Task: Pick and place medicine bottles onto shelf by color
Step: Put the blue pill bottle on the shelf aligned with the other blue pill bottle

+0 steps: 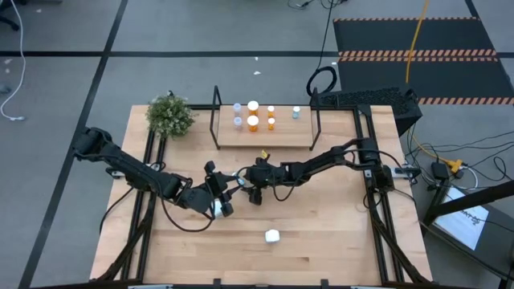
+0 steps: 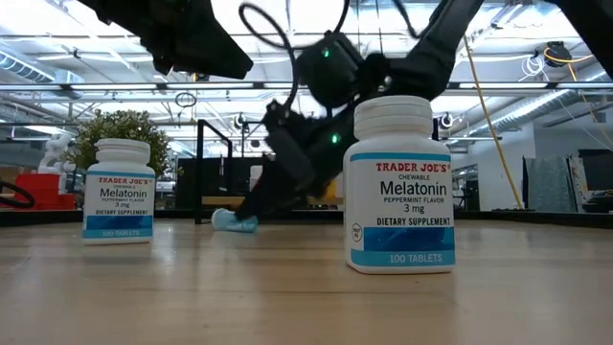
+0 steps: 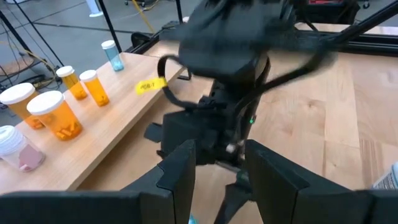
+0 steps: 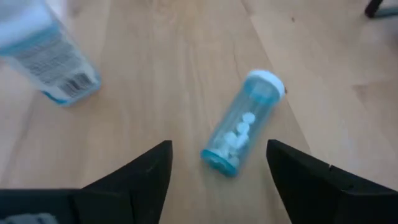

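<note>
On the table [image 1: 321,233], in front of the shelf [image 1: 265,136], our right pincer [image 4: 217,165] stands wide over a blue bottle [image 4: 241,122] lying on its side — light, smooth, prone to roll. We'd take it across the body, below the cap. Our left pincer [image 3: 217,168] waits nearby, part open — empty, so far as we see.

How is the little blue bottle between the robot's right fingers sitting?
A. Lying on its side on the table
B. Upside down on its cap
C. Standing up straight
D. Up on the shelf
A: the blue bottle lies on its side on the table, in front of the open right gripper, untouched.
</note>
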Robot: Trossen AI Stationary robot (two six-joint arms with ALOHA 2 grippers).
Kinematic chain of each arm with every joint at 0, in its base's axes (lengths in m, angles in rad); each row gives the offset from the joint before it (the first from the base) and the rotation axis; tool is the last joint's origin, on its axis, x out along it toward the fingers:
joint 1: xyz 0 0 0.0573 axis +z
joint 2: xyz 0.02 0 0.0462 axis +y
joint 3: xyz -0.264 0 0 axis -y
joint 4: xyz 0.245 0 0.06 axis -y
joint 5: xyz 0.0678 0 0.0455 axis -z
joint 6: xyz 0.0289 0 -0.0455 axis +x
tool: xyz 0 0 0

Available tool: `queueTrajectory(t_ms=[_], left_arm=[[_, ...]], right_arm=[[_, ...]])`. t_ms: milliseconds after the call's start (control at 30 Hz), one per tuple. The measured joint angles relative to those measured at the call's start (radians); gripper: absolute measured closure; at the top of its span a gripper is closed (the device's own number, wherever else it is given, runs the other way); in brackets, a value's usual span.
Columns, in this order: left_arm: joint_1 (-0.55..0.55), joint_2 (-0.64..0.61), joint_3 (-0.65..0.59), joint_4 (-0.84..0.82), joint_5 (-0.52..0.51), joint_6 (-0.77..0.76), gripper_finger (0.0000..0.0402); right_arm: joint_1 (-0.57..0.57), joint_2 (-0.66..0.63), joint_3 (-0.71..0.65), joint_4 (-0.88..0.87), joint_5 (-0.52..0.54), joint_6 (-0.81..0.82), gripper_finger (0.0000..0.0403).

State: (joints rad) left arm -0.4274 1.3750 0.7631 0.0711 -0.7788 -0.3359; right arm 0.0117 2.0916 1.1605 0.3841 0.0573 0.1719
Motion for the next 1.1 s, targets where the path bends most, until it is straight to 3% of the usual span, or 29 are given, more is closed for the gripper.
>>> queueTrajectory(t_ms=[267, 733, 1100], left_arm=[[0.0, 0.0, 0.0, 0.002, 0.0, 0.002, 0.0261], [-0.011, 0.0, 0.0, 0.0, 0.001, 0.005, 0.0261], [-0.034, 0.0, 0.0, 0.02, -0.022, 0.028, 0.0261]], right_arm=[[-0.017, 0.064, 0.005, 0.071, -0.002, -0.007, 0.0175], [-0.018, 0.037, 0.003, 0.03, -0.005, -0.062, 0.0309], [-0.017, -0.122, 0.001, -0.175, -0.007, -0.139, 0.0292]])
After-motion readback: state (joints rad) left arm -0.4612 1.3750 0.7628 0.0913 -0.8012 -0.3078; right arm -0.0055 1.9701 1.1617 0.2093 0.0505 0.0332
